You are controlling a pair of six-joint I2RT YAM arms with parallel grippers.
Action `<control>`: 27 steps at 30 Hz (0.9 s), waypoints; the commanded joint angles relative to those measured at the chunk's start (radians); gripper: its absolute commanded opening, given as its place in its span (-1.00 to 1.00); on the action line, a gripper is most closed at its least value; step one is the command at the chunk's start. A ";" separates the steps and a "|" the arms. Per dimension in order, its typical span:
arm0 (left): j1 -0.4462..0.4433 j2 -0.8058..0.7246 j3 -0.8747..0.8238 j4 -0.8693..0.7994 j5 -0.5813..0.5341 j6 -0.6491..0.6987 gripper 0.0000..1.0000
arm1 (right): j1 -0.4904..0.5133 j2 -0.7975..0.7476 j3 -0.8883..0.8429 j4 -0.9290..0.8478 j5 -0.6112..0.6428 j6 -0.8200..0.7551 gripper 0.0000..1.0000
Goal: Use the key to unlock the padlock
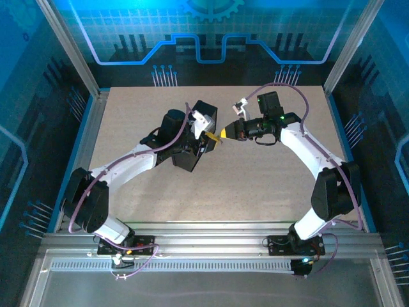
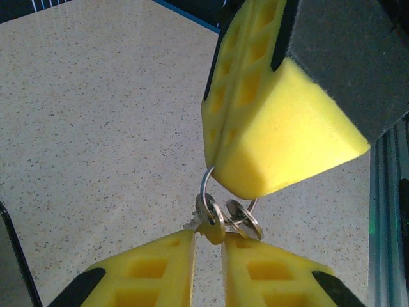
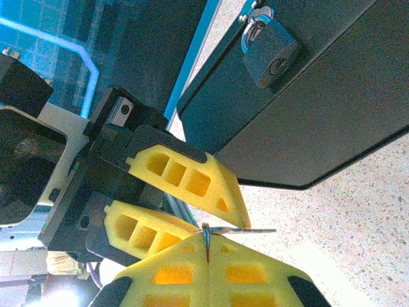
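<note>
At the near edge a grooved aluminium rail [image 1: 211, 246] carries both arm bases, and a speckled beige tabletop [image 1: 255, 192] stretches away beyond it. Over the middle of that surface the two pincers meet tip to tip. The right gripper [image 3: 208, 238], with blocky yellow fingers, is closed on a thin silver wire key ring [image 2: 206, 182], which slips into the seam between those fingers. From the ring hangs the small, thin metal key [image 2: 211, 228], bunched with other small silver keys [image 2: 246, 219], all clear of the table. The key sits right at the tips of the left gripper [image 2: 208, 246], whose jaws stand a narrow slit apart; whether they touch it cannot be told. Just beyond the left gripper stands a dark grey, flat-sided box [image 3: 307, 121]; its inside is hidden. On its side hangs a grey metal padlock [image 3: 271, 51], its shiny shackle closed through a hasp and its keyhole turned toward the right wrist camera. The left gripper's fingers lie between the right gripper and the box. Farthest off, a blue-lit patterned wall [image 1: 204, 38] closes the enclosure.
</note>
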 commanded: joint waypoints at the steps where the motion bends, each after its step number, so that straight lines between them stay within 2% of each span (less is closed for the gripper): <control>1: 0.004 -0.033 -0.011 0.052 0.008 0.008 -0.53 | 0.007 0.002 0.000 -0.015 -0.032 0.003 -0.91; 4: 0.005 -0.026 -0.005 0.032 0.008 0.016 -0.26 | 0.007 -0.003 0.001 -0.014 -0.044 -0.005 -0.91; 10: 0.017 -0.019 -0.016 0.019 0.038 0.033 -0.12 | 0.005 -0.015 0.017 -0.050 -0.087 -0.080 -0.91; 15: 0.036 -0.018 -0.022 0.012 0.043 0.040 -0.19 | 0.005 -0.012 0.026 -0.075 -0.134 -0.120 -0.91; 23: 0.042 -0.018 -0.037 0.036 0.062 0.026 -0.49 | 0.014 -0.014 0.021 -0.057 -0.149 -0.110 -0.91; 27: 0.042 -0.021 -0.042 0.052 0.080 0.014 -0.52 | 0.014 -0.011 0.018 -0.059 -0.140 -0.109 -0.91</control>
